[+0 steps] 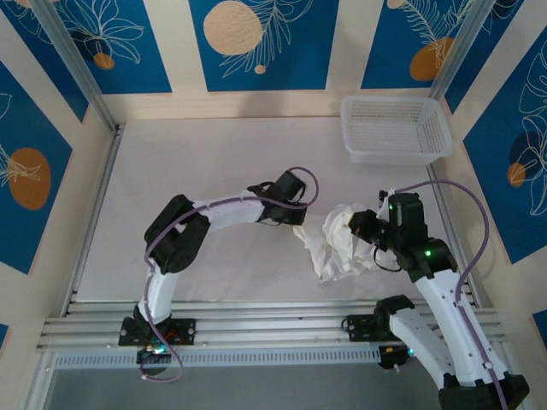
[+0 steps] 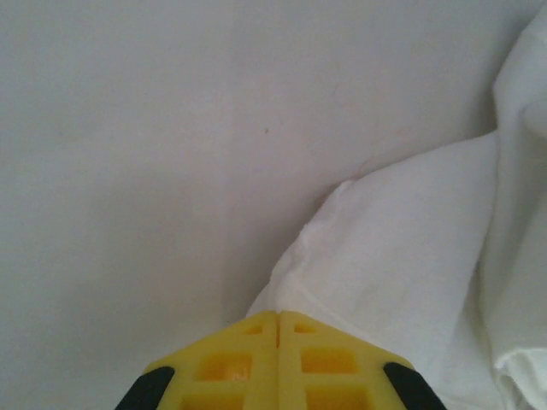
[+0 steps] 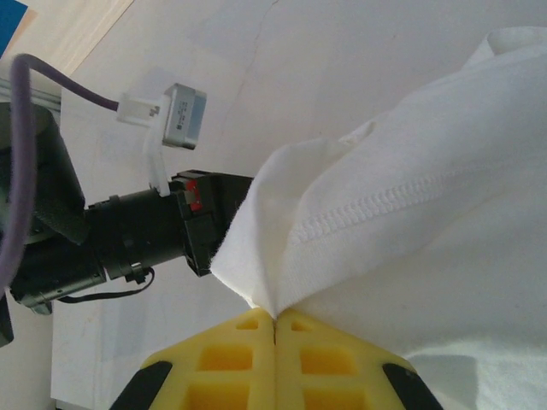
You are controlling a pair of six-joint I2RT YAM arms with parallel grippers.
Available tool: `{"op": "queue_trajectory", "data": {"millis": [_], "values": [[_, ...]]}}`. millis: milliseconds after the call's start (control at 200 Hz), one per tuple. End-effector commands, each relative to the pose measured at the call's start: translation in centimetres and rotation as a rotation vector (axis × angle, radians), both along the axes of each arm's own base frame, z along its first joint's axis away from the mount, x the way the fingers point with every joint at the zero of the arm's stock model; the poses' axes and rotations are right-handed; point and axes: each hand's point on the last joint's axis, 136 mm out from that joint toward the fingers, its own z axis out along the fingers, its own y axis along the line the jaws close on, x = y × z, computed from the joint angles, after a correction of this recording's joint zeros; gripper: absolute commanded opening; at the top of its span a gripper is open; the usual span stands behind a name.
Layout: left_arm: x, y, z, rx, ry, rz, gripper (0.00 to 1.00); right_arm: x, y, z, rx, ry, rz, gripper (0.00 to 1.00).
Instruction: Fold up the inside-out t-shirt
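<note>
Grasp stage: left gripper (image 2: 278, 316) and right gripper (image 3: 275, 319) each pinch the bunched t-shirt (image 1: 340, 243) on the bench (image 1: 214, 154); the next move probably calls for pulling it apart and spreading it flat.

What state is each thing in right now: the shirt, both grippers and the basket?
t-shirt: crumpled in a heap, not yet folded, seam stitching showing.
left gripper: fingers shut on an edge of the t-shirt.
right gripper: fingers shut on a fold of the t-shirt.
basket: upright, empty, apart from the t-shirt.
</note>
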Motion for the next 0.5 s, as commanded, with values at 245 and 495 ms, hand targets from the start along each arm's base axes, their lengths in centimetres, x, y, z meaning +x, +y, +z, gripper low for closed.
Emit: {"op": "queue_trajectory", "data": {"millis": [245,495], "values": [[1.1,11.7,30.5,-0.129,-0.548,0.165,0.00,-1.6,1.8,9.3,0.094,-0.324,0.140,0.00],[-1.0,17.5,44.1,-0.200,-0.804,0.212,0.00,-3.2,4.9,5.4,0.078,-0.214,0.341,0.00]]}}
